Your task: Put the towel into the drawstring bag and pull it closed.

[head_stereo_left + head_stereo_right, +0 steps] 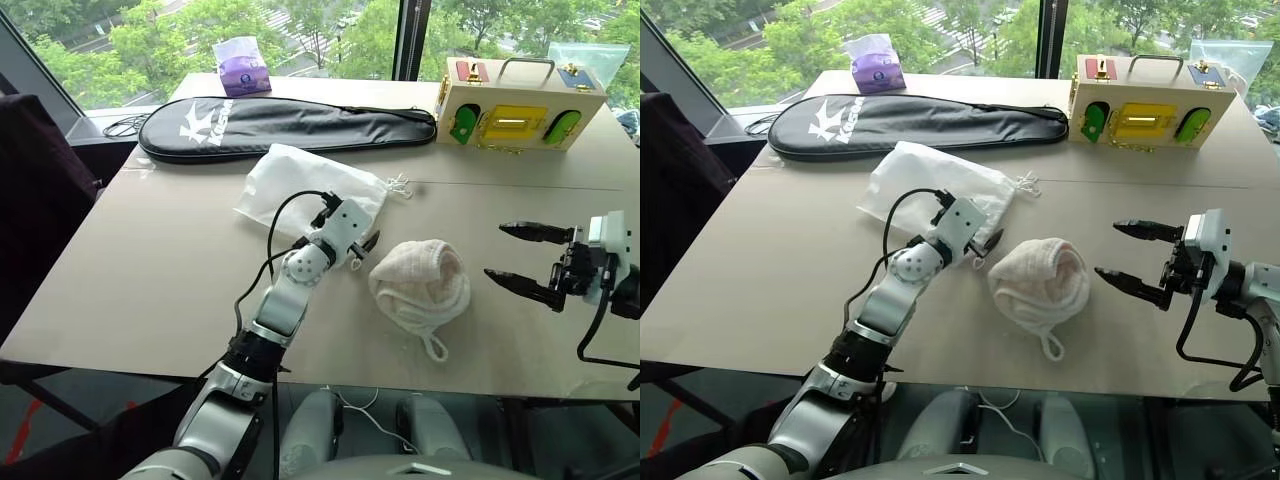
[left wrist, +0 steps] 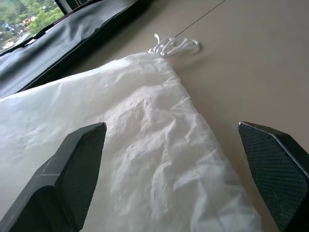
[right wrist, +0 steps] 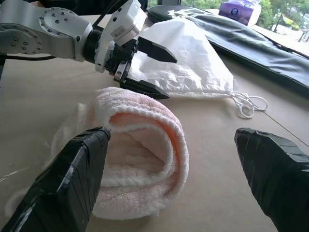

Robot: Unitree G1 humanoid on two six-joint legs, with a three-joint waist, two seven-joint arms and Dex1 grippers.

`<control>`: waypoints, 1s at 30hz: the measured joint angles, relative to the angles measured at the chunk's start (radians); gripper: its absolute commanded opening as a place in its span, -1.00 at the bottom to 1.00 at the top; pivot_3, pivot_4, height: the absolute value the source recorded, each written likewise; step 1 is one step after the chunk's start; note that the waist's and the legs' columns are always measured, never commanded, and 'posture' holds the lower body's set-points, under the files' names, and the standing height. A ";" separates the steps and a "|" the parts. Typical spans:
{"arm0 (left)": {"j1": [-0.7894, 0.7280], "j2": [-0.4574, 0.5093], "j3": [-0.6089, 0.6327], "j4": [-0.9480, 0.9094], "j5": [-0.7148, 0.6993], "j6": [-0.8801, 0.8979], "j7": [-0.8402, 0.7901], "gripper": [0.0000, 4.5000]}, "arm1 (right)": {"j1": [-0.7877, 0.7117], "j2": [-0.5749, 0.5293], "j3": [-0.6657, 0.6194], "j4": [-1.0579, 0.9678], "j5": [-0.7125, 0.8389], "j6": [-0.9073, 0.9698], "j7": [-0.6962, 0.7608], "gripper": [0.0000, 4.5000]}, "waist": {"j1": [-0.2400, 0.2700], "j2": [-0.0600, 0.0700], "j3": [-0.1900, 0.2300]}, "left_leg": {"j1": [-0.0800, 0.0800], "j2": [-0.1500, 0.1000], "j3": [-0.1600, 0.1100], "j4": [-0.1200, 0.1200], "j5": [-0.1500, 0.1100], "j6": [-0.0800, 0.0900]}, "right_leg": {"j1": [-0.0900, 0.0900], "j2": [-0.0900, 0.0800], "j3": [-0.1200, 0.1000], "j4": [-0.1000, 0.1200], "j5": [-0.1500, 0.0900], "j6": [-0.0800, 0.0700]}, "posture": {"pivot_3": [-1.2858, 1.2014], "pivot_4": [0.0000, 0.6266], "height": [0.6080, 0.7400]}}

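My left pincer (image 1: 362, 243) hangs released at mid-frame, over the near edge of the bag (image 1: 310, 190). My right pincer (image 1: 528, 260), also released, waits at the right edge. The towel (image 1: 422, 282) lies bunched on the worktop (image 1: 150, 270) between them, just right of centre. It looks soft, light and floppy; I'd pinch a thick fold. The bag seems thin and slippery, best taken at its corded mouth.

One towel (image 1: 422, 282), one drawstring bag (image 1: 310, 190), one racket case (image 1: 290, 125), one tissue pack (image 1: 241, 66) and one wooden box (image 1: 520, 105) are counted
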 measured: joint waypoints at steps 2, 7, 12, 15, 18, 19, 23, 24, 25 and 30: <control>0.000 -0.014 -0.006 0.016 0.016 0.006 0.016 1.00 | 0.003 0.000 -0.011 0.000 0.000 -0.001 -0.003 0.96 | -0.001 0.000 0.000 | 0.000 0.000 0.000 0.000 0.000 0.000 | 0.000 0.000 0.000 0.000 0.000 0.000 | 0.03 -0.52 1.00; 0.000 -0.021 -0.020 0.009 0.072 0.011 0.048 1.00 | 0.008 0.000 -0.013 0.001 -0.004 -0.001 -0.002 0.96 | -0.003 -0.001 0.000 | 0.000 0.001 -0.001 0.000 0.000 0.000 | 0.000 0.000 -0.001 0.000 0.000 0.000 | 0.03 -0.52 1.00; 0.023 -0.007 -0.047 -0.036 0.131 0.031 0.058 0.07 | 0.007 0.000 -0.013 0.001 -0.004 0.000 -0.006 1.00 | -0.002 -0.001 0.000 | 0.000 0.000 -0.001 0.000 0.000 0.000 | 0.000 0.000 -0.001 0.000 0.000 0.000 | 0.03 -0.52 1.00; 0.046 -0.005 -0.047 -0.046 0.150 0.056 0.065 -0.30 | 0.006 0.000 -0.013 0.000 -0.004 0.001 -0.011 1.00 | -0.002 -0.001 0.000 | 0.000 0.000 -0.001 0.000 0.000 0.000 | 0.000 -0.001 -0.001 0.000 0.000 0.000 | 0.03 -0.52 1.00; 0.073 -0.004 -0.042 -0.075 0.163 0.080 0.080 -0.69 | 0.006 0.000 -0.013 0.000 -0.004 0.002 -0.014 1.00 | -0.002 -0.001 0.000 | -0.001 0.000 -0.001 0.000 0.000 0.000 | 0.000 -0.002 -0.001 0.000 0.000 0.000 | 0.03 -0.52 1.00; 0.078 -0.006 -0.036 -0.085 0.163 0.085 0.088 -0.85 | 0.005 0.000 -0.013 0.000 -0.004 0.003 -0.014 1.00 | -0.002 -0.001 0.000 | -0.001 0.000 -0.002 0.000 0.000 0.000 | 0.000 -0.003 -0.001 0.000 0.000 0.000 | 0.03 -0.52 1.00; 0.119 -0.002 0.008 -0.139 0.171 0.074 0.141 -0.94 | 0.005 -0.001 -0.013 -0.004 -0.004 0.004 -0.018 1.00 | -0.002 -0.001 0.000 | 0.000 0.001 -0.002 0.000 0.000 0.000 | 0.000 -0.003 -0.001 0.000 0.000 0.000 | 0.03 -0.52 1.00; 0.131 -0.002 0.020 -0.146 0.173 0.072 0.155 -0.94 | 0.005 -0.001 -0.013 -0.006 -0.004 0.004 -0.018 1.00 | -0.001 0.000 0.000 | -0.001 0.001 -0.002 0.000 0.000 0.000 | 0.000 -0.003 -0.001 0.000 0.000 0.000 | 0.03 -0.52 1.00; 0.138 -0.002 0.027 -0.148 0.173 0.070 0.159 -0.94 | 0.005 -0.001 -0.013 -0.006 -0.004 0.004 -0.018 1.00 | -0.001 0.000 0.000 | 0.000 0.001 -0.002 0.000 0.000 0.000 | 0.000 -0.003 -0.001 0.000 0.000 0.000 | 0.03 -0.52 1.00; 0.191 0.006 0.060 -0.179 0.149 0.072 0.141 -0.72 | 0.003 0.000 -0.012 -0.008 -0.004 0.007 -0.020 1.00 | -0.002 -0.001 0.000 | -0.001 0.000 -0.002 0.000 0.000 0.000 | 0.000 -0.004 -0.001 0.000 0.000 0.000 | 0.03 -0.52 1.00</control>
